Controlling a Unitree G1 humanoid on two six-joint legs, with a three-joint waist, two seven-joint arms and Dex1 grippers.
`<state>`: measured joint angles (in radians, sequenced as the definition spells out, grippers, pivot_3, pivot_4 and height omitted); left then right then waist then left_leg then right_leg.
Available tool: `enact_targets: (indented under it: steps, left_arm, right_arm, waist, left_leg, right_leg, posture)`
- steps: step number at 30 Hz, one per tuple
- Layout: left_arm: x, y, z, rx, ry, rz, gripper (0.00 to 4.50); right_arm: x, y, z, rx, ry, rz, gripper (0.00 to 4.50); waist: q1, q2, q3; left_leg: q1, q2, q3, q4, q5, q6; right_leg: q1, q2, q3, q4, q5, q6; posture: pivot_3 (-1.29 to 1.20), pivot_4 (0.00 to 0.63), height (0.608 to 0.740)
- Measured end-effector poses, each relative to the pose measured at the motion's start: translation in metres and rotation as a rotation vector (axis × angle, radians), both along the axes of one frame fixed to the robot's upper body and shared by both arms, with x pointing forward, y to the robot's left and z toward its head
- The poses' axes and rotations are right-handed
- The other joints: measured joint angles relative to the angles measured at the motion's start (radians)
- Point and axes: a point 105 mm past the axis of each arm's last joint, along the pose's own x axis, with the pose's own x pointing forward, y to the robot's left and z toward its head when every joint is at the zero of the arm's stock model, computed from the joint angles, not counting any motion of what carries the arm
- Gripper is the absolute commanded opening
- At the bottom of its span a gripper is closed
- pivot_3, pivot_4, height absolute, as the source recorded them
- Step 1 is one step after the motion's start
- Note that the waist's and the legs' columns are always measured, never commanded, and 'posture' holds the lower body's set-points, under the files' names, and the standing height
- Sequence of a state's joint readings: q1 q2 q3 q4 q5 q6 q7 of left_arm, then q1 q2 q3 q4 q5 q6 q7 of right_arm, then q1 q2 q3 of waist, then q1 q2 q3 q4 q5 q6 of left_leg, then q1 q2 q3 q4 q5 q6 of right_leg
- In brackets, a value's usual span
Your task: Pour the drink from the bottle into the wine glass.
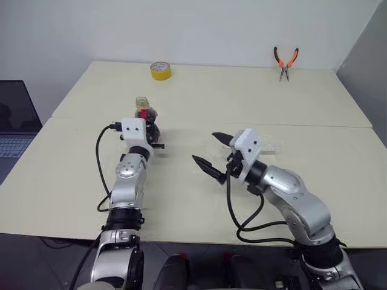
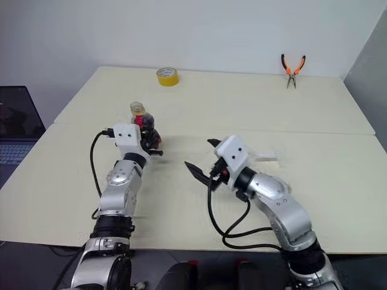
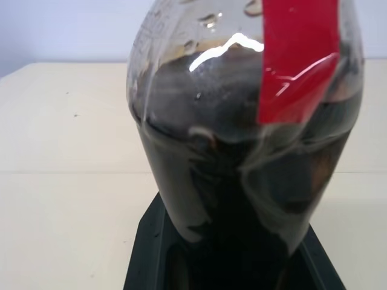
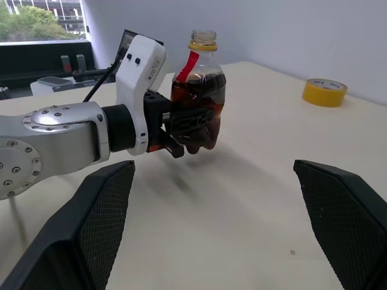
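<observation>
The bottle (image 4: 198, 90) stood upright in the left gripper (image 4: 192, 125), lifted just clear of the cream table (image 1: 199, 103) over its near-left part. Its black fingers (image 4: 184, 124) were closed around the rounded lower body. The bottle was a small clear plastic one with a yellow ring at the neck, a red strip of label running down from the neck, and an open mouth with no cap on it. The drink (image 3: 242, 181), a dark brown cola-like liquid, filled the body up to about the shoulder, with a few droplets clinging to the plastic above it.

To the right of the bottle, and apart from it, the right gripper (image 1: 214, 156) hung above the middle of the table with its two black fingers spread wide and nothing between them, pointing left toward the bottle. Just behind that gripper's white housing a clear object (image 2: 269, 157) lay on the table, too faint to make out.

Farther back, a roll of yellow tape (image 1: 160, 70) lay near the far edge of the table, and a pair of orange-handled pliers (image 1: 285, 62) rested toward the far right corner. An open laptop (image 1: 15, 127) sat off the table's left side.
</observation>
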<state>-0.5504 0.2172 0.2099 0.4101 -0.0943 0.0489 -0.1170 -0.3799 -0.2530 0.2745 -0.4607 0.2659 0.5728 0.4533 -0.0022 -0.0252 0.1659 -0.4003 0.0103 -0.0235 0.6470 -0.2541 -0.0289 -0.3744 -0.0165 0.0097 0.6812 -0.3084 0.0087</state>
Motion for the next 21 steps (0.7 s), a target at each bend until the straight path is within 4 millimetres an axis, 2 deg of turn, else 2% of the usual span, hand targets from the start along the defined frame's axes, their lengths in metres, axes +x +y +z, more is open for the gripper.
enact_targets:
  steps: [5, 11, 21]
  left_arm:
    - [0.009, 0.009, -0.009, -0.031, 0.032, 0.014, 0.63]
    - [0.017, 0.005, -0.011, -0.050, 0.035, -0.021, 0.63]
    - [0.016, 0.002, -0.005, -0.040, -0.010, -0.058, 3.83]
  right_arm:
    - [0.003, 0.004, -0.001, -0.008, 0.004, 0.005, 4.50]
    - [0.003, 0.007, 0.000, -0.016, -0.003, 0.017, 4.50]
    - [0.003, 0.007, 0.000, -0.014, -0.002, 0.015, 4.50]
  waist:
    - [0.000, -0.001, 0.000]
    - [-0.001, -0.001, 0.000]
    - [-0.001, -0.001, 0.000]
  left_leg:
    - [0.000, 0.000, 0.000, 0.000, 0.000, 0.000]
    - [0.000, 0.000, 0.000, 0.000, 0.000, 0.000]
    - [0.000, 0.000, 0.000, 0.000, 0.000, 0.000]
  right_leg:
    - [0.000, 0.000, -0.001, 0.001, 0.000, 0.000]
    - [0.000, 0.000, -0.001, 0.000, 0.000, 0.000]
    - [0.000, 0.000, -0.001, 0.001, 0.000, 0.000]
  posture:
    - [0.00, 0.150, 0.740]
    - [0.00, 0.150, 0.740]
    - [0.00, 0.150, 0.740]
